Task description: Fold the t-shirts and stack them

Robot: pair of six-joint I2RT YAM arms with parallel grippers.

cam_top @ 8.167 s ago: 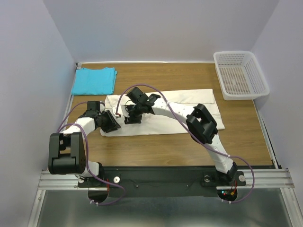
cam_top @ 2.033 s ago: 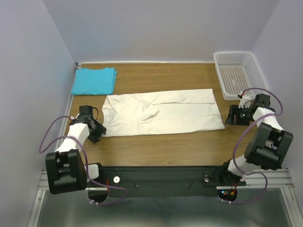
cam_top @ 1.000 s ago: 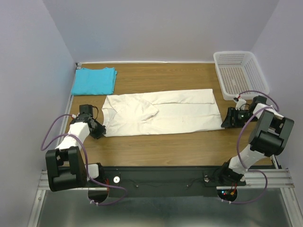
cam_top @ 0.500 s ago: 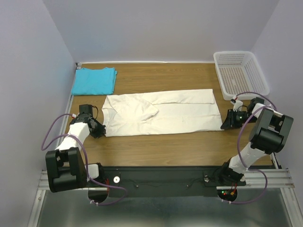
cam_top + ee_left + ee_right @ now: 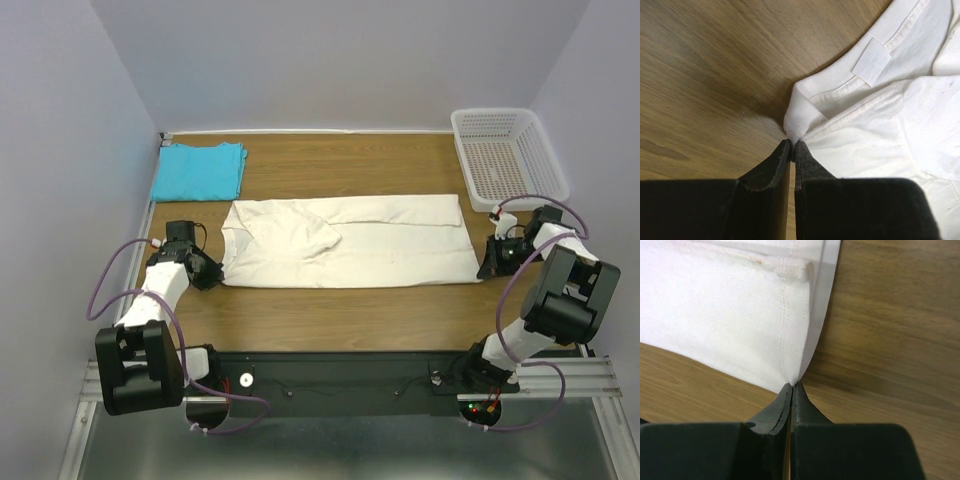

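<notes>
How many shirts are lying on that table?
2. A cream-white shirt lies spread across the middle of the table; a turquoise shirt sits folded at the far left corner. None seems hidden.

Pale lilac walls enclose a wooden table under even light.

Non-task items I can see from my station:

1. Table: brown wood-grain top, filling the middle of the overhead view. The grain shows close up in both wrist views.
2. Basket: white plastic mesh, rectangular, upright, upper right of the frame, on the table's far right corner.
3. Walls: pale lilac, enclosing left, back and right.
4. Rail: aluminium, across the lower frame.
5. Grey metal sheet: bottom edge.
</notes>
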